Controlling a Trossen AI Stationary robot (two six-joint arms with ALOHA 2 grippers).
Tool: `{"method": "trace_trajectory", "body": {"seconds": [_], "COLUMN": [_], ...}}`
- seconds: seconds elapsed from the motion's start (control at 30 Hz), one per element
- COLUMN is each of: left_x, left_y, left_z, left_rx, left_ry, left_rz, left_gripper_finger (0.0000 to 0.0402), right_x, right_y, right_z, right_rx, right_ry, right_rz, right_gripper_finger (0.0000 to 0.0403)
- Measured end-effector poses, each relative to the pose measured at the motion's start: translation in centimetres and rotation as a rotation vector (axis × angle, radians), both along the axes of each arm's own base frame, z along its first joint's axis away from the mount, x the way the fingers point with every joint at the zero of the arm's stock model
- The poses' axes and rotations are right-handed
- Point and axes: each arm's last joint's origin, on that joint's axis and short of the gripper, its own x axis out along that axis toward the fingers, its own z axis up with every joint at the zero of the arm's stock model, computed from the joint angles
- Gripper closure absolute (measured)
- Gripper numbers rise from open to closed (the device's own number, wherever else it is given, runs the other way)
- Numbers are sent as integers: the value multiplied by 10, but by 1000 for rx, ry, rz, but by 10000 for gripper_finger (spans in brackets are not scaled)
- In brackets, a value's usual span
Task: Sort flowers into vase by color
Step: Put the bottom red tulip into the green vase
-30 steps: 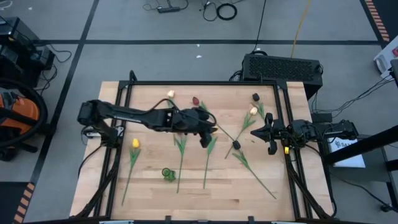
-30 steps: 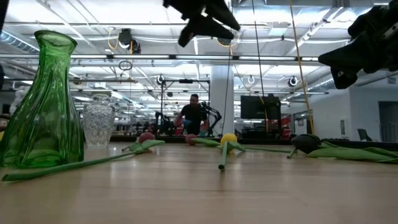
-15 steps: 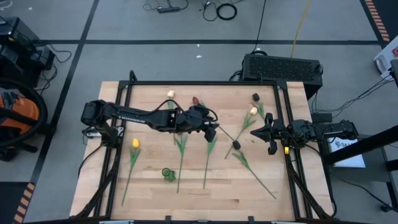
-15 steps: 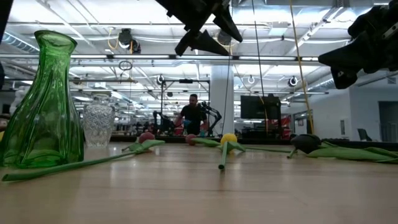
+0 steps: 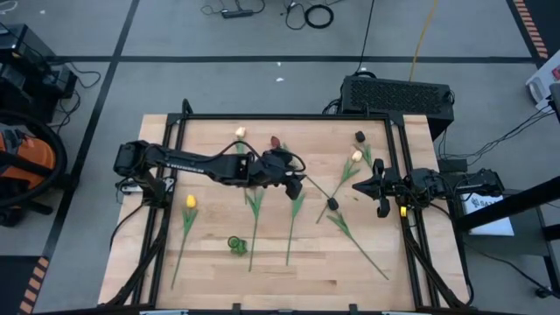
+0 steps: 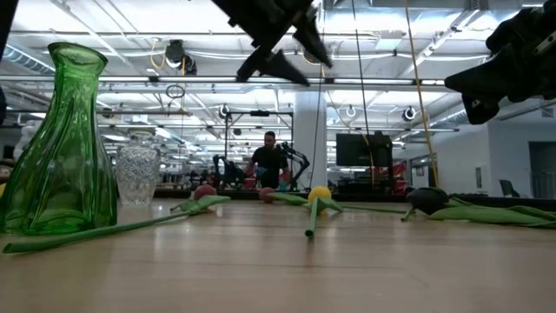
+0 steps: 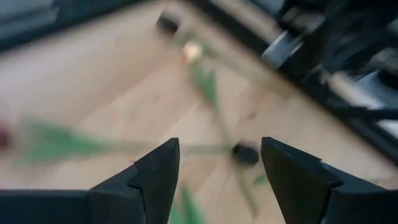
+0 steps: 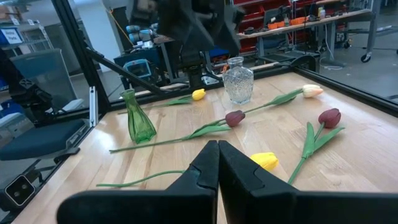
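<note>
Two dark jointed arms (tapered jaws)

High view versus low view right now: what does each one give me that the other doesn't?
Only the high view shows how the tulip stems spread over the table, such as the yellow tulip near its left edge, and the right hand waiting by the right edge. Only the low view shows the clear glass vase and a person in the room behind. Both show the green vase and the left hand, open above the flowers.
</note>
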Motion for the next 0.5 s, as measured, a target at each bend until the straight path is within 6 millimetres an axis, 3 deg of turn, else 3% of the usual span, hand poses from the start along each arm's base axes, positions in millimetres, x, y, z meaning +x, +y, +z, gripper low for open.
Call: {"method": "trace_trajectory", "body": {"seconds": [0.27, 0.5], "left_x": [-33, -41], "left_y": [22, 30], "left_z": [-30, -52], "left_rx": [-343, -500], "left_ry": [373, 547], "left_rz": [211, 361], "left_gripper_finger": [167, 167], "right_x": [0, 0], "right_y": [0, 0], "right_z": [0, 0], "right_rx": [0, 0], "right_ry": [0, 0], "right_rz": [0, 0], "right_gripper_finger": [403, 403]}}
